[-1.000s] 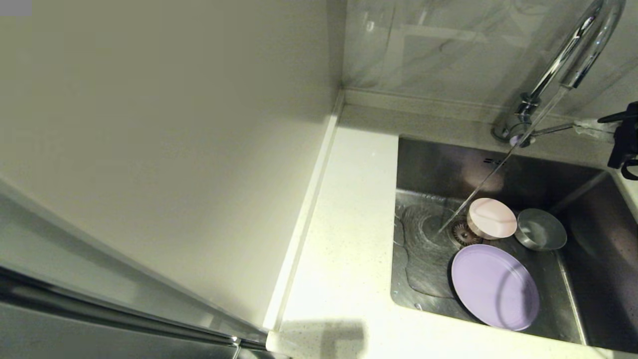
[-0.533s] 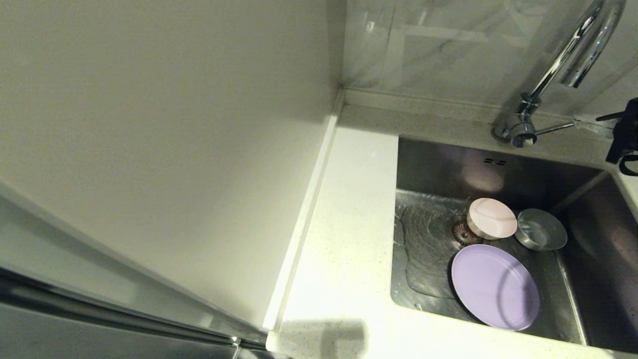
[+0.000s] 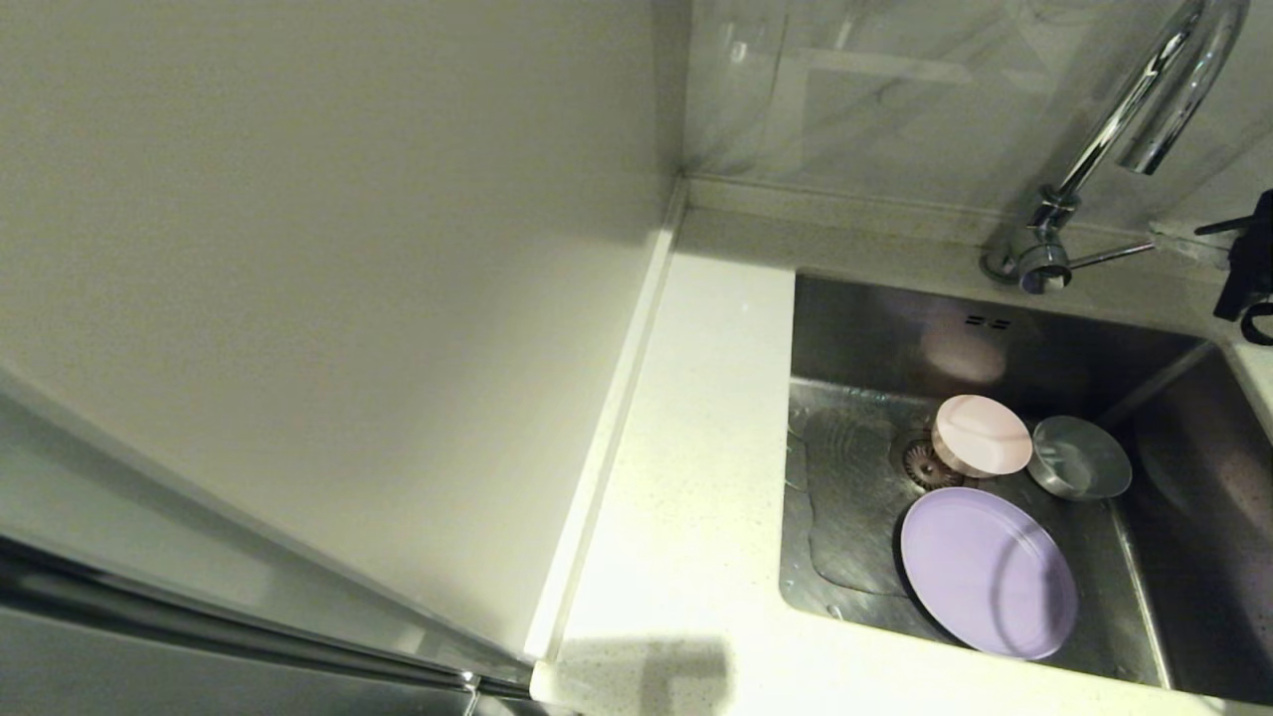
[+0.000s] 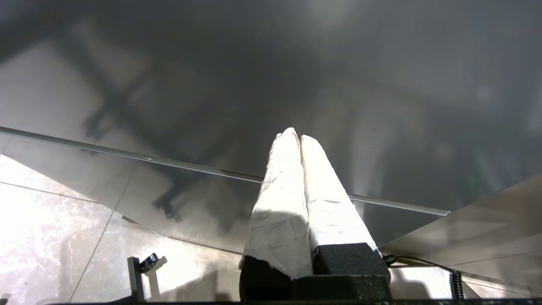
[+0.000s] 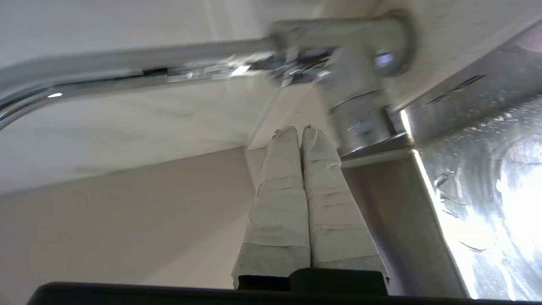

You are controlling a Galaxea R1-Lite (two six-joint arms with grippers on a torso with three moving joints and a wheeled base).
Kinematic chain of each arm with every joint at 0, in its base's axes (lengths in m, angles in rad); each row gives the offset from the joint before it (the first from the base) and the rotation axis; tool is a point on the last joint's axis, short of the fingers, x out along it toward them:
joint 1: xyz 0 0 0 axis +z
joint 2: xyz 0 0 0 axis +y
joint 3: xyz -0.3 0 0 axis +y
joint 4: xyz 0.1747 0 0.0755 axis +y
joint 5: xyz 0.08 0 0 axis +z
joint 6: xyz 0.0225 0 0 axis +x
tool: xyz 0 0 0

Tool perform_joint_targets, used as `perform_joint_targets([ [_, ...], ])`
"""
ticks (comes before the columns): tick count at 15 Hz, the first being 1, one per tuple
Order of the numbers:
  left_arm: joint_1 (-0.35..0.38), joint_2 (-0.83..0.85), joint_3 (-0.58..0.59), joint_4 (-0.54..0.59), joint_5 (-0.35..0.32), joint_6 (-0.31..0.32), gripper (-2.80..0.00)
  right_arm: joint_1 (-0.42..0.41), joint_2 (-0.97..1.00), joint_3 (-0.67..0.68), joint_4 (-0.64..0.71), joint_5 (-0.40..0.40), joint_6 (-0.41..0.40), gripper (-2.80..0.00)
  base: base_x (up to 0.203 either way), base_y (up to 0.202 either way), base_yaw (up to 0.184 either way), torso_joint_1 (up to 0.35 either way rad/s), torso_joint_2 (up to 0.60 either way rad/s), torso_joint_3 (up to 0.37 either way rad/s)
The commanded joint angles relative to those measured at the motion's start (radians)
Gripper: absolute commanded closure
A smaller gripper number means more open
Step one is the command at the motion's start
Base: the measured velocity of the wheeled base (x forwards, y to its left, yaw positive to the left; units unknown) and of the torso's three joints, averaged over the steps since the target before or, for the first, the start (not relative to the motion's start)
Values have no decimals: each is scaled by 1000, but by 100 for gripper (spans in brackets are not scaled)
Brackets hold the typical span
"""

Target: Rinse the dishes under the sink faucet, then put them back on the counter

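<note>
From the head view, the sink [image 3: 995, 328] sits sunk into the white table [image 3: 696, 477], whose broad bare strip runs along the sink's left rim up to a low raised edge against the cream wall panel [image 3: 298, 298]. Inside the sink the pink bowl [image 3: 982, 436] lies just beside the drain strainer [image 3: 922, 464], the blue-green bowl [image 3: 1078, 457] stands just beside it on the right, and the lilac plate [image 3: 988, 572] rests tilted near the sink's front rim, close to both bowls. A wet patch of sink floor to the left of the dishes lies open. The faucet [image 3: 1114, 139] rises from the back rim with its spout arching over the sink, no water falling from it, and its thin side lever [image 3: 1109, 255] points right toward the right gripper [image 3: 1188, 244], which hangs at the frame's right edge just past the lever tip. In the left wrist view, the left gripper [image 4: 296, 137] has its wrapped fingers pressed together, holding nothing, pointing at a dark glossy panel above pale marbled floor tiles [image 4: 51, 237]. In the right wrist view, the right gripper [image 5: 298, 129] is pressed closed and empty, its tips just beside the faucet [image 5: 351, 72] base at the sink [image 5: 474, 140] rim.
</note>
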Motion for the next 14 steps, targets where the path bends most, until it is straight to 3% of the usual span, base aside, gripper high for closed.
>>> perform_joint_targets([
  [1,0,0,3,0,0,0,0,0,-68,14,-3,4,5,0,0,0,0,0,0,0],
  [5,0,0,2,0,0,0,0,-45,-246,102,2,-3,-56,0,0,0,0,0,0,0],
  [8,0,0,3,0,0,0,0,-136,-441,380,15,-13,-311,0,0,0,0,0,0,0],
  [10,0,0,3,0,0,0,0,-246,-577,619,36,-82,-536,0,0,0,0,0,0,0],
  [12,0,0,2,0,0,0,0,-328,-691,851,51,-297,-741,0,0,0,0,0,0,0],
  [14,0,0,2,0,0,0,0,-368,-772,964,169,-652,-824,0,0,0,0,0,0,0],
])
